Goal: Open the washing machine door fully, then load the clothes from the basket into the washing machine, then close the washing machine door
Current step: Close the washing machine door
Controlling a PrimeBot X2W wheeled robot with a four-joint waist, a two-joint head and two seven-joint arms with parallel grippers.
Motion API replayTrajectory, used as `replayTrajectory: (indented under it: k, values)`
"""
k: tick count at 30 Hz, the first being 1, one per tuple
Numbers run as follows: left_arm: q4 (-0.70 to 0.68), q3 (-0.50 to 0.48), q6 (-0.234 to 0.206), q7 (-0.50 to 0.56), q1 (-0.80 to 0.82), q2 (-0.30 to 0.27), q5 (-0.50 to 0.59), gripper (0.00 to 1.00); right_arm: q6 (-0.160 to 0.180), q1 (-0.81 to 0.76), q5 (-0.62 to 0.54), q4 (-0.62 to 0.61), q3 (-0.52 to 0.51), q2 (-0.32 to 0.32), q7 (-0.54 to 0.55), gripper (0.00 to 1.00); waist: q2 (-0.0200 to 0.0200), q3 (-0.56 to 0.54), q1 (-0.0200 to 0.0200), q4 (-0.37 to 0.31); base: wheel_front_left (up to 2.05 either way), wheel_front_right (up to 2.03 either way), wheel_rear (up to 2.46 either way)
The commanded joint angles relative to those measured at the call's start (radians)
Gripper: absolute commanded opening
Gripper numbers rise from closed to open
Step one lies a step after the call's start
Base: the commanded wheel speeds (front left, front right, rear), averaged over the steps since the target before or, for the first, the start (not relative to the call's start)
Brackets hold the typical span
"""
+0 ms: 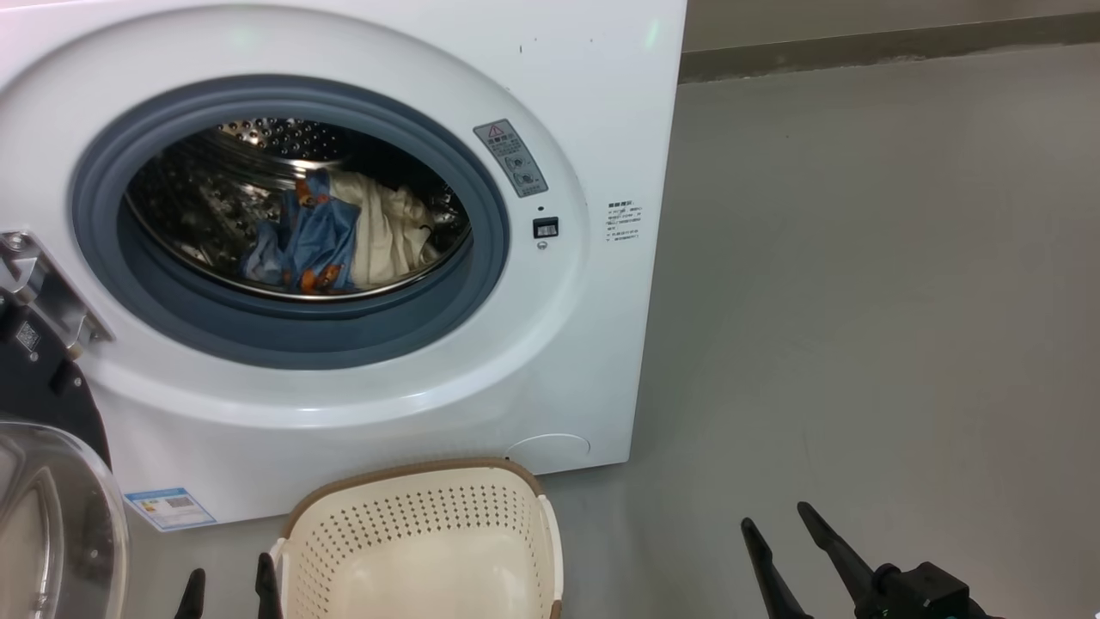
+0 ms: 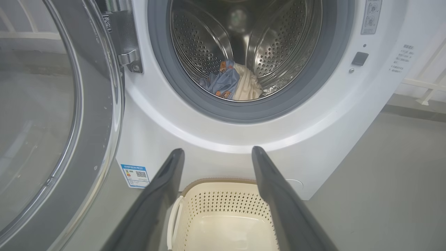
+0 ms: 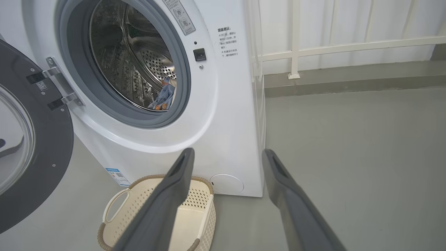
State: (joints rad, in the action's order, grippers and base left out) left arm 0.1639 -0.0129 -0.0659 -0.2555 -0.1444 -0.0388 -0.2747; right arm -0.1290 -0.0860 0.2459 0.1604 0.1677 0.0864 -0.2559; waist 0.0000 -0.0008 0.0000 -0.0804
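Spread empty jaws, left and right, near the basket [image 1: 412, 469], clothes [image 1: 314, 241] well beyond inside the washing machine [image 1: 567, 86].

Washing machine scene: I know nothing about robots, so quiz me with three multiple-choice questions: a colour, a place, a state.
1. What colour is the rim of the basket? A brown; B blue; C red.
2. Where are the clothes? A in the basket; B in the drum; C on a chair.
3. The washing machine door is: A shut; B open; C removed.
Answers: 1 A, a brown band tops the cream wall. 2 B, the bundle lies inside the steel drum. 3 B, it is swung aside, leaving the opening uncovered.
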Motion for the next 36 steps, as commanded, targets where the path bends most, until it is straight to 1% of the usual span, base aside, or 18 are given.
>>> replayTrajectory:
  k: [1, 11, 18, 22, 28, 36]
  values:
    - [-0.019, -0.036, -0.001, -0.006, 0.012, -0.011, -0.008, 1.00, -0.002, -0.001, -0.012, -0.028, 0.013, 0.004, -0.006, 1.00, 0.0000, 0.001, 0.0000, 0.001, 0.00, 0.00, 0.00]
    - [-0.026, -0.041, -0.003, -0.006, 0.011, -0.011, -0.006, 1.00, -0.002, -0.009, -0.032, -0.029, -0.027, -0.001, -0.006, 1.00, 0.0000, 0.009, 0.0000, 0.002, 0.00, 0.00, 0.00]
    - [-0.025, -0.043, -0.005, -0.006, 0.011, -0.011, -0.006, 1.00, -0.002, -0.011, -0.037, -0.030, -0.033, -0.005, -0.006, 1.00, 0.0000, 0.011, 0.0000, -0.001, 0.00, 0.00, 0.00]
    - [-0.018, -0.046, -0.023, -0.006, 0.013, -0.011, 0.004, 1.00, -0.002, -0.010, -0.037, -0.029, -0.034, -0.007, -0.006, 1.00, 0.0000, 0.012, 0.0000, -0.002, -0.23, 0.23, 0.00]
    - [-0.019, -0.044, -0.028, -0.006, 0.012, -0.011, 0.001, 1.00, -0.002, -0.013, -0.036, -0.030, -0.032, -0.010, -0.006, 1.00, 0.0000, 0.012, 0.0000, -0.002, -0.92, 0.92, 0.00]
    - [-0.021, -0.043, -0.025, -0.006, 0.014, -0.011, -0.003, 1.00, -0.002, -0.012, -0.035, -0.030, -0.030, -0.010, -0.006, 1.00, 0.0000, 0.015, 0.0000, 0.001, -1.53, 1.53, 0.00]
